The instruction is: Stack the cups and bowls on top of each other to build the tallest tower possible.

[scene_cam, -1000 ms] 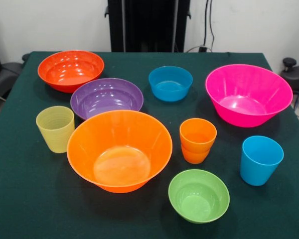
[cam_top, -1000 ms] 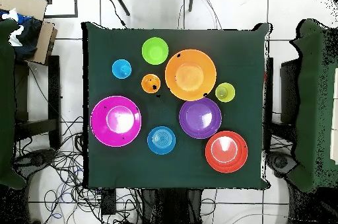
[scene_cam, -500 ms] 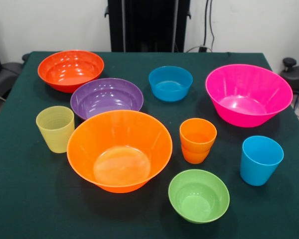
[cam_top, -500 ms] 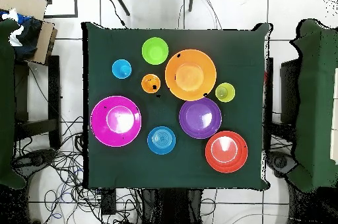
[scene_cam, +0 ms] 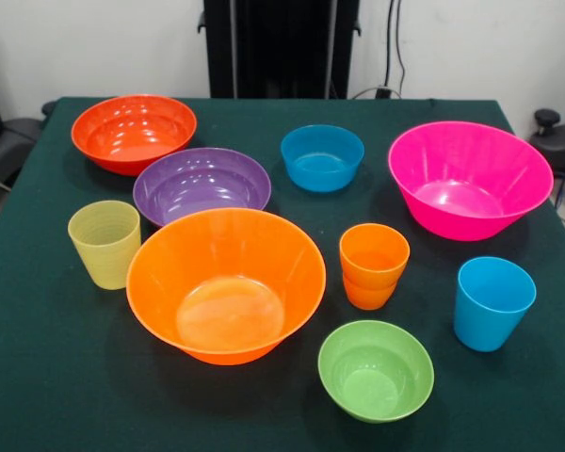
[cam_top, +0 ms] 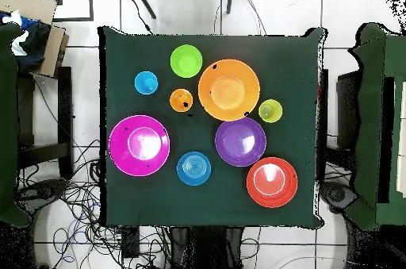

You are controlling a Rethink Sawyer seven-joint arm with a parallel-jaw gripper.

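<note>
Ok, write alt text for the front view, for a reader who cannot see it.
Nine bright plastic vessels stand separately on a dark green table, none stacked into a tower yet. A large orange bowl sits at centre front, with purple, red-orange, blue, pink and green bowls around it, plus yellow-green, orange and blue cups. No robot gripper shows.

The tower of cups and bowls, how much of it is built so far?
None. No stacking is visible; the orange cup is a single cup standing alone. Nothing is in hand: no claw shows in either view. Left to stack: the large orange bowl, pink bowl, purple bowl, red-orange bowl, blue bowl, green bowl, ribbed cup, orange cup and blue cup.
</note>
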